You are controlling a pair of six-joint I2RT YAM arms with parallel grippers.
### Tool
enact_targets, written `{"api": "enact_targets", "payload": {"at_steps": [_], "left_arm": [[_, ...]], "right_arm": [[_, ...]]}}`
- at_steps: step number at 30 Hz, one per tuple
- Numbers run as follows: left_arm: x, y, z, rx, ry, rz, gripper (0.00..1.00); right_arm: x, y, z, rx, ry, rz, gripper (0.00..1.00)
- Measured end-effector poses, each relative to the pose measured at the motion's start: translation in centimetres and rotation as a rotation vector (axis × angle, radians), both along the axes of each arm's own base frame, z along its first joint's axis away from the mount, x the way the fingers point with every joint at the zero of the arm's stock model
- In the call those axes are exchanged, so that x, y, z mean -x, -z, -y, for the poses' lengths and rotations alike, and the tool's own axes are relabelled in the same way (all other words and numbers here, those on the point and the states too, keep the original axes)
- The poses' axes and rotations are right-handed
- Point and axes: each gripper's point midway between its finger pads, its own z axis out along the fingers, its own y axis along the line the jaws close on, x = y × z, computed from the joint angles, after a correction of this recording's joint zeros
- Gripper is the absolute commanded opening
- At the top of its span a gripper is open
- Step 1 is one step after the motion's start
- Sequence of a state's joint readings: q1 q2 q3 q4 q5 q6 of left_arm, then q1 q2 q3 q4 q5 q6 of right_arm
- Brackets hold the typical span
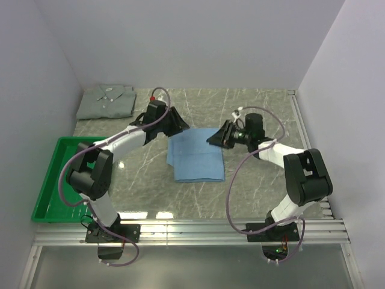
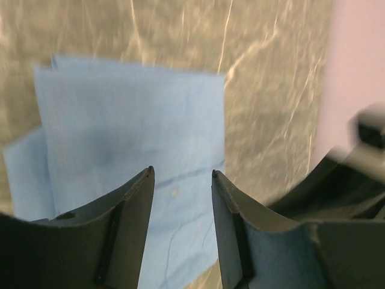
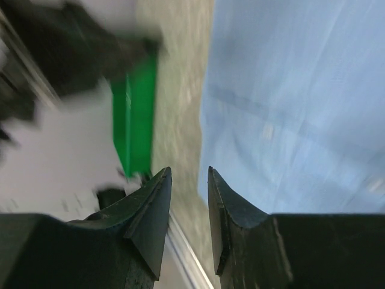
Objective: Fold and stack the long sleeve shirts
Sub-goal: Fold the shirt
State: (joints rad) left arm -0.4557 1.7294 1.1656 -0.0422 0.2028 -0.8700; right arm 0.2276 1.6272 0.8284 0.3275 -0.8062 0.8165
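Blue and folded, the light blue shirt (image 1: pixel 197 158) was pictured central on the bench (image 1: pixel 264 114), the grey-green shirt (image 1: pixel 107 101) folded at ten o'clock; stacking was not yet done. Left gripper (image 1: pixel 182 126) and right gripper (image 1: pixel 213 139) were held over the blue one's far corners, jaws parted, empty.

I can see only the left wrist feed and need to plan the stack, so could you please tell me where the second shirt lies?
Observer: The grey-green shirt lies folded at the far left corner of the table, apart from the blue shirt.
Operator: Thank you. Is the right claw holding anything?
Observer: No. The right claw hangs at the blue shirt's right edge with a gap between its fingers and nothing in it.
Operator: Where is the tray?
Observer: The green tray sits along the table's left edge.
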Motion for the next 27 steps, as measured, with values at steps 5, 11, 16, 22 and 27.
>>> {"api": "enact_targets", "payload": {"at_steps": [5,11,16,22,27], "left_arm": [[-3.3,1.3,0.0,-0.026,-0.033,0.008,0.45],[-4.1,9.2,-0.1,-0.103,-0.042,-0.119,0.42],[-5.0,9.6,0.2,-0.093,-0.041,-0.107,0.42],[-5.8,9.6,0.4,-0.089,-0.034,-0.088,0.47],[-5.5,7.9,-0.4,-0.109,-0.056,-0.049,0.61]], "right_arm": [[7.3,5.0,-2.3,0.068,-0.181,-0.115,0.38],[11.0,10.9,-1.6,0.094,-0.218,-0.31,0.38],[11.4,11.3,-1.8,0.07,-0.257,-0.359,0.39],[11.6,11.1,-1.6,0.083,-0.277,-0.352,0.38],[10.7,9.5,-0.2,0.224,-0.221,-0.253,0.41]]}}
